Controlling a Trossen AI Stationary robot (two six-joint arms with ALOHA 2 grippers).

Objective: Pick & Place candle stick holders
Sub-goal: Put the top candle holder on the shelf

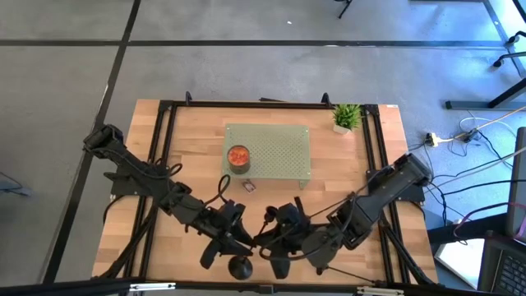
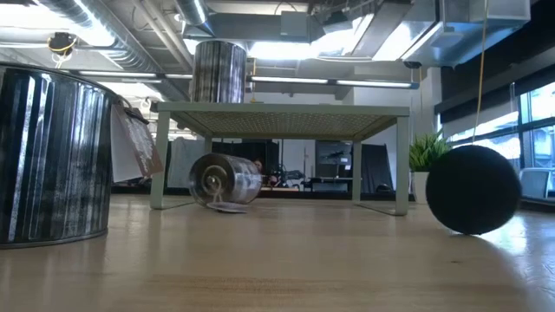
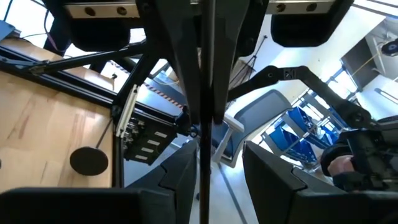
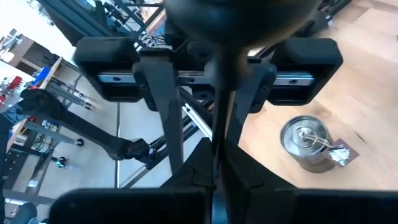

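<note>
Two dark robot arms meet at the front edge of a light wooden table. The right gripper is pressed tight on the thin stem of a black metal candle stick holder, whose small candle cup sits close to its wrist. The left gripper has its fingers spread to either side of a thin black stem, not clamping it. A second black holder rests on the table under the right arm. Farther back stands a pale green perforated metal rack carrying an orange-topped tin can, with a small potted plant near the far right corner.
</note>
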